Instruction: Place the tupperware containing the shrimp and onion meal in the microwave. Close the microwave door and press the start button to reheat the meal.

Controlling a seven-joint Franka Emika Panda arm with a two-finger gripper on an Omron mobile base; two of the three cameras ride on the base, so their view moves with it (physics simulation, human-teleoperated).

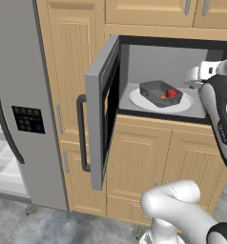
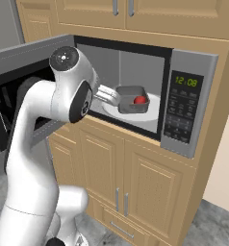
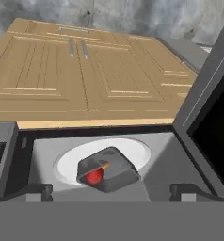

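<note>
Left base view has the small grey translucent tupperware sitting on the white round turntable plate inside the wide grey built-in microwave. The shrimp and onion meal lies in the tub: a red ball, with a sliver of orange beside it. The grey-framed microwave door, with its dark window and dark vertical bar handle, stands swung wide to the left.

By my reading the first step is done: the tub rests in the cavity and nothing grips it. Hand view shows the two-finger gripper released, its dark tips spread well apart at the front edge of the cavity, with the tupperware between and beyond them, untouched. What is left, as I judge it, is to draw the arm clear, swing the door shut and press start on the keypad strip at the microwave's right.

The gripper itself is hard to make out in both base views: the arm's own white and dark links cover most of it, and in the left one the arm runs off the right edge. The start button cannot be picked out among the small keys, and the shrimp is too small to show any shape.
</note>
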